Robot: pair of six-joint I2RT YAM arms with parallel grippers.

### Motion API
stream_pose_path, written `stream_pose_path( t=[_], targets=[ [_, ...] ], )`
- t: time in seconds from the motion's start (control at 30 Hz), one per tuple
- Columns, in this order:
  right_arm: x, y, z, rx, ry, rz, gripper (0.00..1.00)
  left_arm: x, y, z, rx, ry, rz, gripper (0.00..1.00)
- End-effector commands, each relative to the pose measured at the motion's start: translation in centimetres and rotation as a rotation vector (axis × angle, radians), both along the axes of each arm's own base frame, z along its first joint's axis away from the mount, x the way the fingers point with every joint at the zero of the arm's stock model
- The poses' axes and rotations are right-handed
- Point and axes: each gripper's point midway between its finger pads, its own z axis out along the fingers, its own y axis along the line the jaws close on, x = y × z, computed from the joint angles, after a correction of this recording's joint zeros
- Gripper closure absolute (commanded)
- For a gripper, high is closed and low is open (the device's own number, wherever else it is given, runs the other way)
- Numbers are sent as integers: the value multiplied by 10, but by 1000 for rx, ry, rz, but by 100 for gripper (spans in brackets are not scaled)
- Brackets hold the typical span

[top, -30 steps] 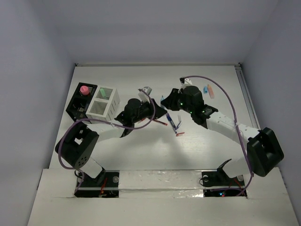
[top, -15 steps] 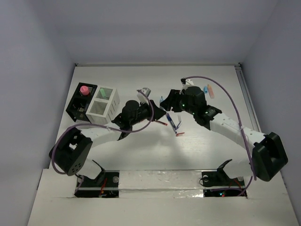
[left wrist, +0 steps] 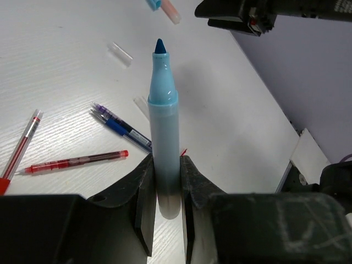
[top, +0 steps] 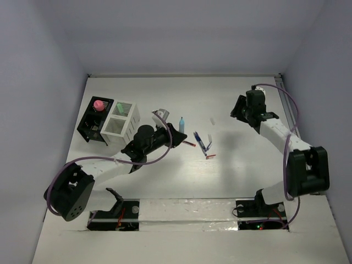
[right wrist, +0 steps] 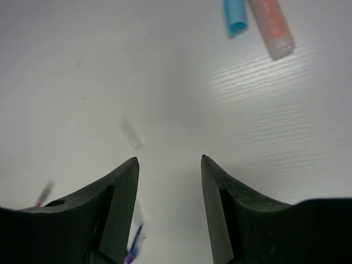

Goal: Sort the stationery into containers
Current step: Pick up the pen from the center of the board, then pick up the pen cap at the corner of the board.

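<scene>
My left gripper [top: 174, 132] is shut on a pale blue marker [top: 181, 121], which points up and away from it over the table's middle. In the left wrist view the marker [left wrist: 164, 126] stands clamped between both fingers [left wrist: 146, 187]. Red pens [left wrist: 77, 161] and a blue pen [left wrist: 124, 127] lie on the table below it, right of the gripper in the top view [top: 201, 143]. My right gripper [top: 238, 108] is open and empty at the back right [right wrist: 169, 160]. The black box [top: 88, 127] holds a pink-topped piece [top: 99, 104]; the white box [top: 130, 124] adjoins it.
A pale blue bit [right wrist: 235, 14] and an orange bit [right wrist: 270, 27] lie just beyond my right gripper. A small clear cap [top: 211, 121] lies between the arms. Something green shows in the white box's far compartment [top: 118, 106]. Walls close the table on three sides.
My right gripper has left the middle, where it met the left gripper, and swung out to the back right. My left gripper has drawn slightly left with the marker.
</scene>
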Motion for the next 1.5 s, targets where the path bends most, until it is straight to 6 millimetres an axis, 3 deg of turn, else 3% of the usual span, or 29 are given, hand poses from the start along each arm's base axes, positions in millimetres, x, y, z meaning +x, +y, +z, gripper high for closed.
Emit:
stream_pose_path(
  t=[0.0, 0.03, 0.13, 0.17, 0.23, 0.27, 0.3, 0.33, 0.37, 0.4, 0.47, 0.5, 0.7, 0.97, 1.37, 1.47],
  targets=[
    [21, -37, 6, -159, 44, -84, 44, -4, -3, 17, -36, -73, -31, 100],
    [38, -44, 4, -193, 63, -89, 44, -10, -6, 19, -49, -75, -56, 100],
    [53, -55, -9, -253, 146, -95, 46, -12, -8, 20, -58, -73, -66, 100],
    [69, -57, -12, -289, 158, -87, 48, -12, -8, 20, -59, -74, -68, 100],
    [74, -69, -20, -349, 225, -94, 51, -16, -11, 21, -67, -75, -84, 100],
    [80, -70, -36, -371, 268, -86, 52, -17, -11, 21, -69, -76, -85, 100],
    [88, -71, -28, -384, 266, -82, 53, -18, -11, 22, -73, -75, -90, 100],
    [92, -72, -31, -394, 284, -84, 54, -18, -11, 23, -76, -78, -91, 100],
    [96, -78, -46, -414, 326, -81, 56, -18, -11, 24, -76, -79, -90, 100],
    [107, -77, -38, -422, 312, -73, 57, -18, -10, 23, -74, -79, -88, 100],
    [107, -80, -47, -456, 370, -51, 57, -17, -10, 23, -71, -83, -83, 100],
    [108, -84, -62, -483, 410, -52, 56, -17, -10, 23, -71, -83, -83, 100],
    [122, -91, -63, -545, 415, -44, 53, -17, -11, 21, -71, -77, -87, 100],
    [130, -93, -83, -593, 459, 5, 52, -16, -13, 18, -65, -69, -92, 100],
    [152, -95, -89, -636, 451, 36, 58, -14, -15, 14, -59, -63, -92, 100],
    [153, -95, -95, -651, 459, 62, 64, -14, -16, 14, -59, -60, -98, 100]
  ],
)
